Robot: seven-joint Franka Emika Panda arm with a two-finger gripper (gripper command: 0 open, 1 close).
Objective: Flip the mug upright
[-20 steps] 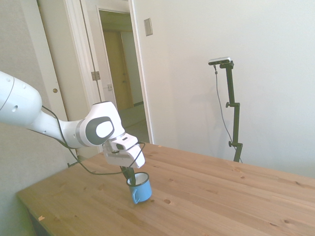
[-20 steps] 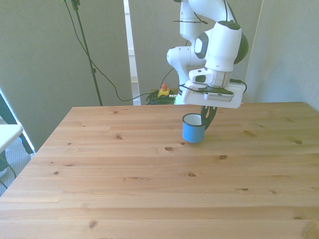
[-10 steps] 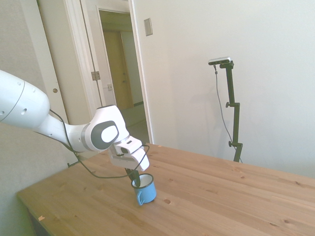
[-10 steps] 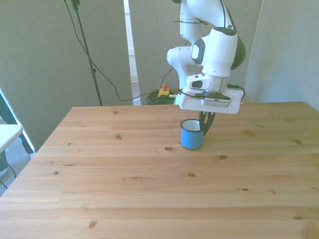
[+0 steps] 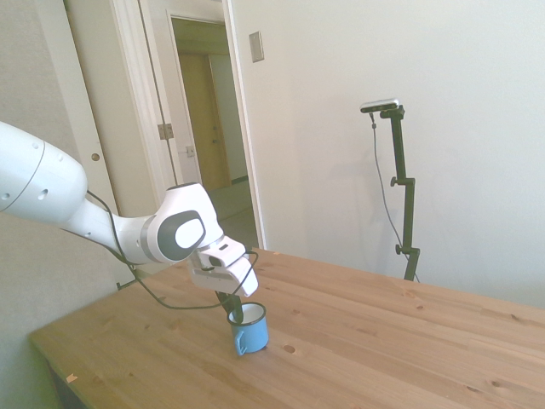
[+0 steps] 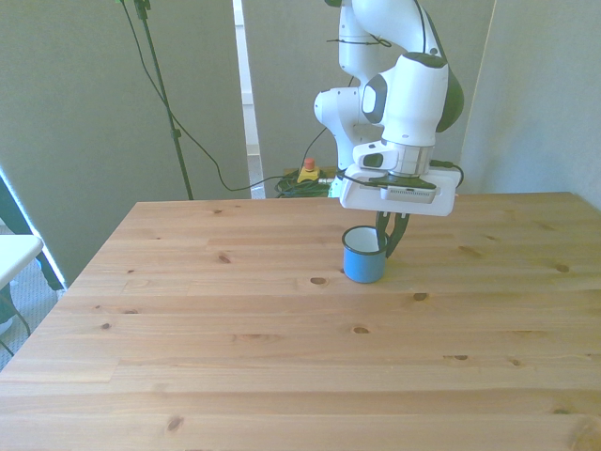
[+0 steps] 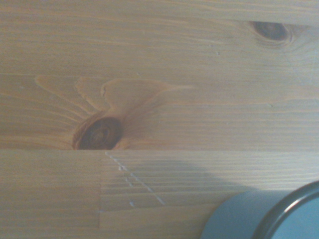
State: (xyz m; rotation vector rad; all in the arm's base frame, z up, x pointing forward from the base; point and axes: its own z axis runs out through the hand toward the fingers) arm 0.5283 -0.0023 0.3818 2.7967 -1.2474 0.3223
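The small light-blue mug stands upright on the wooden table, mouth up, its white inside showing. Its loop handle faces the side camera. In the front view the mug sits toward the table's far edge, right of the middle. My gripper hangs just above it, its dark fingers pointing down and pinched on the rim at the mug's right side in the front view. In the side view the gripper meets the rim on the mug's left. The wrist view catches only part of the mug's dark rim and blue wall.
Bare pine boards with dark knots surround the mug on the table. A cable loops under the wrist. Behind the table's far edge lie a wall, an open doorway and floor cables.
Over the last second the arm lowered slightly and carried the mug a little toward the front camera, straightening it from a slight tilt. Since half a second ago it has hardly moved.
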